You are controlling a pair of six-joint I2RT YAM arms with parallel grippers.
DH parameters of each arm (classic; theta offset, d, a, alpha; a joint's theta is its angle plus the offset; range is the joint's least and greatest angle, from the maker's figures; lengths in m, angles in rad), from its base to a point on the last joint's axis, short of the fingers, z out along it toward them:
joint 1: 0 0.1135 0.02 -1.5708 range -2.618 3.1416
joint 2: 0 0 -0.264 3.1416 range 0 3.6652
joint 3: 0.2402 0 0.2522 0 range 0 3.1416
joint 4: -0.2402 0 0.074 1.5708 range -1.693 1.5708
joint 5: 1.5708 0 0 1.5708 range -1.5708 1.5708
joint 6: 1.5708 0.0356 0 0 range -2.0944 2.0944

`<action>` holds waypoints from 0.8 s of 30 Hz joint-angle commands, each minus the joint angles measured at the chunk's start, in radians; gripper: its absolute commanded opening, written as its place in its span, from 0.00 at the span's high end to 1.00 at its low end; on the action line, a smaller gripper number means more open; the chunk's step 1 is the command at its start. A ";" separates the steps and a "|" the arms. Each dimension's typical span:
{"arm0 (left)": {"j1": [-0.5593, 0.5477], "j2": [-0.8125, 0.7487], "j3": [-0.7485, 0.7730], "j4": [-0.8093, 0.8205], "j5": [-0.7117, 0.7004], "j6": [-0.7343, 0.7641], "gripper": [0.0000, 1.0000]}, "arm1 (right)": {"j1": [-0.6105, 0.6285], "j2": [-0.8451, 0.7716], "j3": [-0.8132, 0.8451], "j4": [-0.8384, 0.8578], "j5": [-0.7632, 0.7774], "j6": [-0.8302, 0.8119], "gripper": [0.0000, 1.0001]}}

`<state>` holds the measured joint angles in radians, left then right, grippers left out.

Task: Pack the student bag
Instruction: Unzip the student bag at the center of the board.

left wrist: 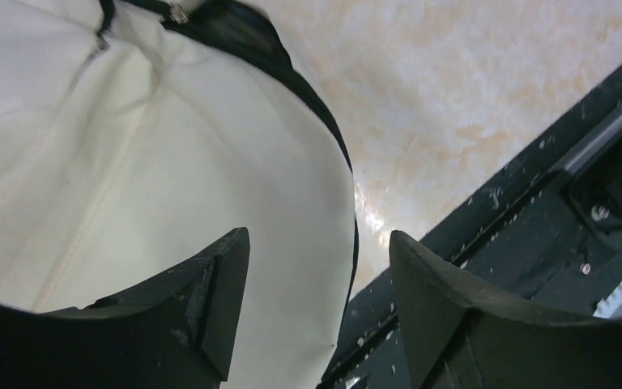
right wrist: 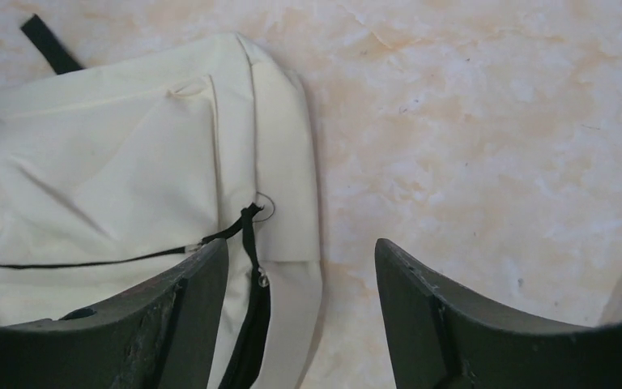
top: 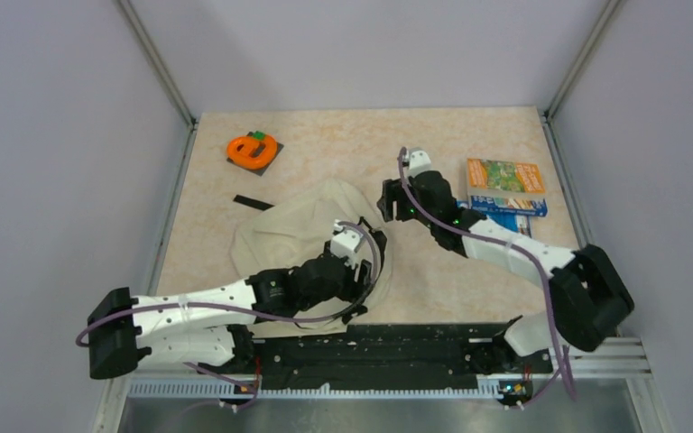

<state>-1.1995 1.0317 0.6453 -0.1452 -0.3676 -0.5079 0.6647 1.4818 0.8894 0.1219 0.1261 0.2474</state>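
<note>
The student bag (top: 284,230) is a cream fabric backpack with black zipper trim, lying flat in the middle of the table. My left gripper (top: 354,262) hovers open over the bag's near right edge. In the left wrist view the bag (left wrist: 170,146) and its black edge lie below the open, empty fingers (left wrist: 320,243). My right gripper (top: 388,206) is open and empty just right of the bag's far corner. In the right wrist view the bag (right wrist: 129,154) and its black zipper pull (right wrist: 251,231) lie beside the left finger (right wrist: 202,284).
An orange booklet (top: 505,176) lies on a blue one (top: 505,207) at the right. An orange object (top: 253,149) sits on a dark pad at the back left. A black strap piece (top: 253,201) lies near the bag. The black base rail (top: 370,343) runs along the near edge.
</note>
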 commanded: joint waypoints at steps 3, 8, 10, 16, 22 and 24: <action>-0.023 0.055 0.015 -0.096 0.175 0.029 0.29 | 0.002 -0.244 -0.128 -0.074 -0.009 0.056 0.33; -0.037 0.060 0.003 -0.127 0.135 0.026 0.28 | 0.003 -0.352 -0.194 -0.133 -0.009 0.063 0.33; -0.037 0.082 0.011 -0.153 0.120 0.026 0.28 | 0.003 -0.380 -0.207 -0.165 -0.012 0.061 0.33; -0.038 0.176 0.079 -0.272 0.076 0.031 0.30 | 0.003 -0.462 -0.239 -0.229 -0.007 0.057 0.33; -0.038 0.147 0.129 -0.339 0.010 0.029 0.46 | 0.003 -0.537 -0.247 -0.283 0.015 0.056 0.33; -0.038 0.124 0.138 -0.358 0.006 0.037 0.48 | 0.003 -0.553 -0.244 -0.300 0.019 0.053 0.33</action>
<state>-1.2335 1.2106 0.7258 -0.4561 -0.3061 -0.4870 0.6647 0.9787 0.6476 -0.1394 0.1200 0.2989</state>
